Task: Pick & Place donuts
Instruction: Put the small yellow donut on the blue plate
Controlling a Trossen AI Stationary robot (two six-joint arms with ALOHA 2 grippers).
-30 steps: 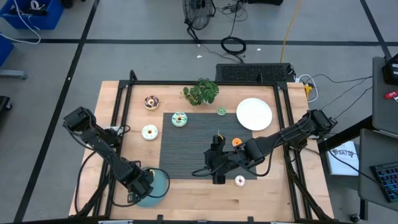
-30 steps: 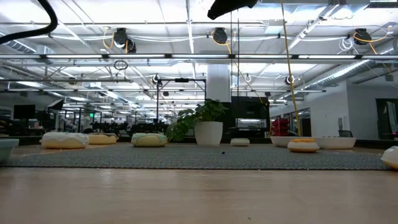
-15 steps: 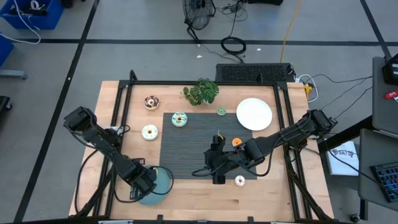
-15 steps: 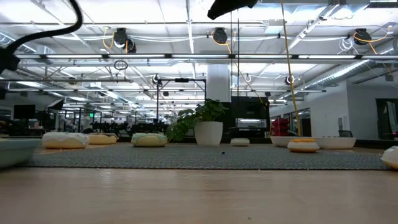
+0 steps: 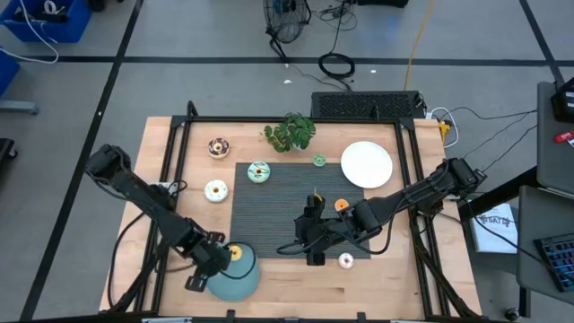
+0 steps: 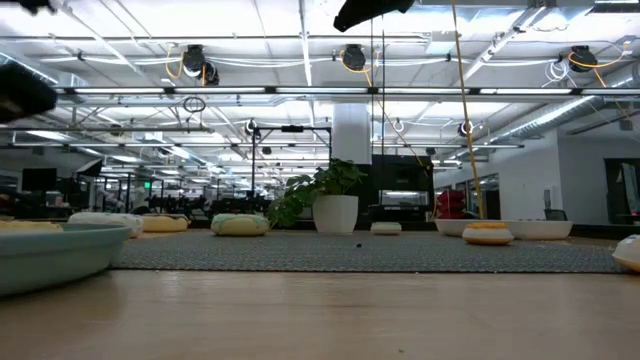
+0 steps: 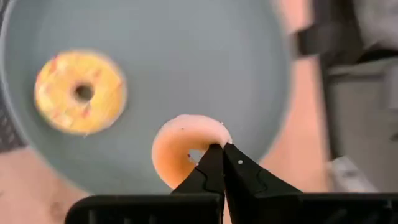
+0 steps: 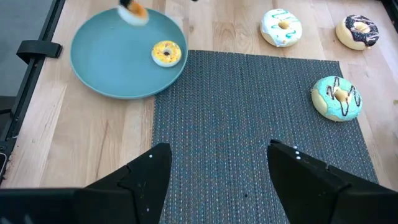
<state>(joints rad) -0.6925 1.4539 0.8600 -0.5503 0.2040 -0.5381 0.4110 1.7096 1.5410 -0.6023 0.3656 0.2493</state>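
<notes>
Left claw (image 7: pixel 221 148): over the teal plate (image 5: pixel 235 278) at the table's near left corner, fingers pinched on a pale orange donut (image 7: pixel 186 149), apparently lifted clear of the plate. Yellow donut (image 5: pixel 236 253): lying on that plate.
Right claw (image 5: pixel 313 244): hovering over the near edge of the dark woven mat (image 5: pixel 282 211), fingers spread, holding nothing.
White donut (image 5: pixel 345 260): across the mat's near edge just beside the right claw. Orange donut (image 5: pixel 341 205): on the mat.
Farther: white-iced donut (image 5: pixel 215 190), teal donut (image 5: pixel 259 172), brown donut (image 5: pixel 219 147), small green donut (image 5: pixel 319 161).
White plate (image 5: pixel 367 164) and plant (image 5: pixel 289 132): far side.
</notes>
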